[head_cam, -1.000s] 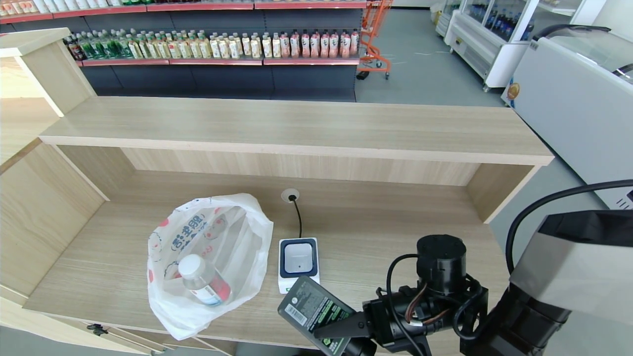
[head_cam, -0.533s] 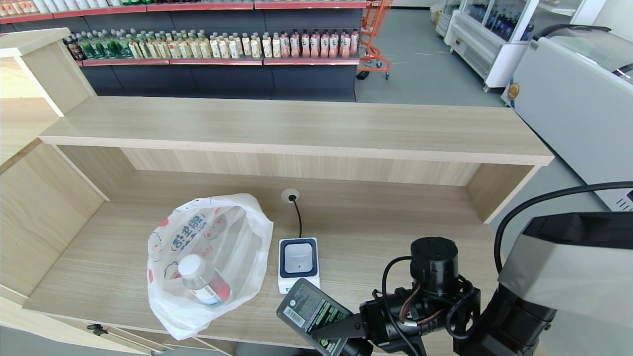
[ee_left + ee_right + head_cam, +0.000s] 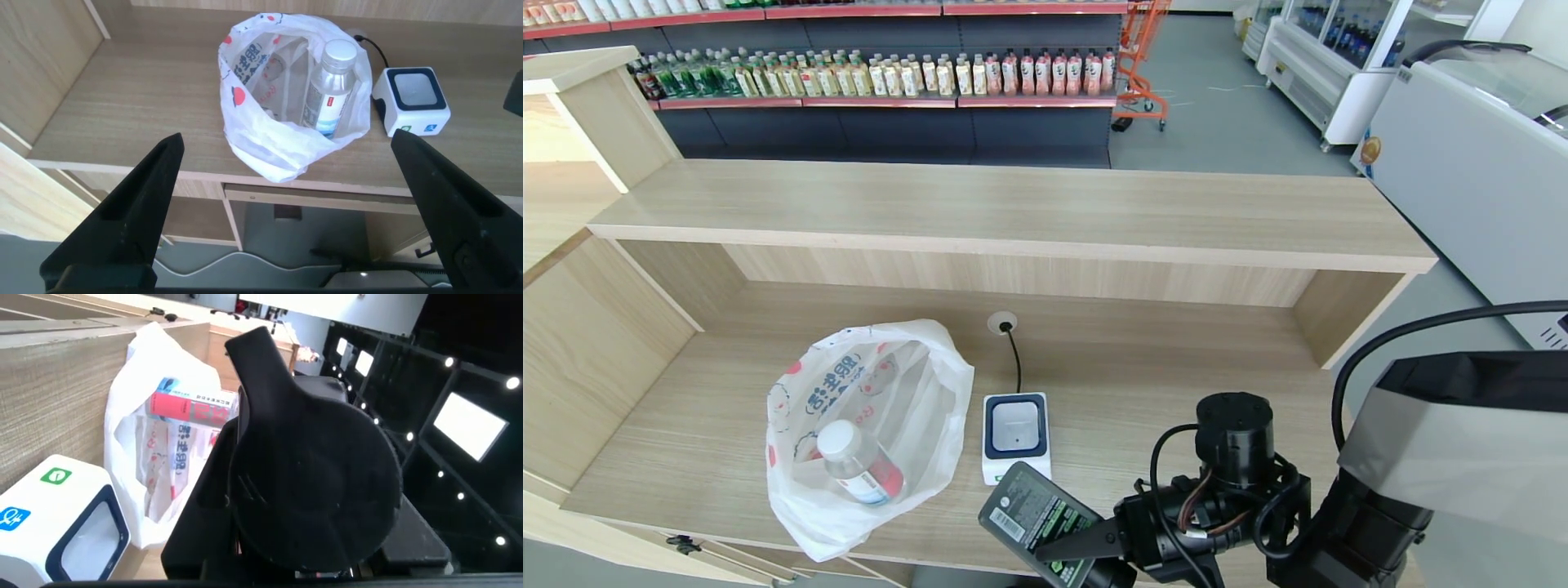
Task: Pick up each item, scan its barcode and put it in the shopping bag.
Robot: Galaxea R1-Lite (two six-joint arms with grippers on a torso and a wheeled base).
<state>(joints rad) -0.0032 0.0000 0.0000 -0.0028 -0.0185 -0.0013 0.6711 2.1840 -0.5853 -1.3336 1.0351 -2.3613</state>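
Note:
A white plastic shopping bag [image 3: 874,392] stands open on the left of the counter, and a clear bottle [image 3: 858,469] with a white cap lies inside it. The white barcode scanner [image 3: 1015,433] sits just right of the bag, window facing up. My right gripper [image 3: 1074,549] is shut on a dark green-and-black pack [image 3: 1031,514], held above the counter's near edge just in front of the scanner, barcode side up. My left gripper [image 3: 286,140] hangs open in front of the counter's near edge, facing the bag [image 3: 261,131], bottle [image 3: 331,82] and scanner [image 3: 413,96]. In the right wrist view the bag [image 3: 147,457] and scanner [image 3: 57,527] lie at the left.
A raised wooden ledge [image 3: 1013,212] runs along the back of the counter, with side walls at both ends. The scanner's cable [image 3: 1015,355] runs back to a hole in the counter. Bare counter [image 3: 1176,359] lies to the right of the scanner.
My right arm has shifted slightly left with the pack still in its grip. The bag, bottle and scanner have not moved.

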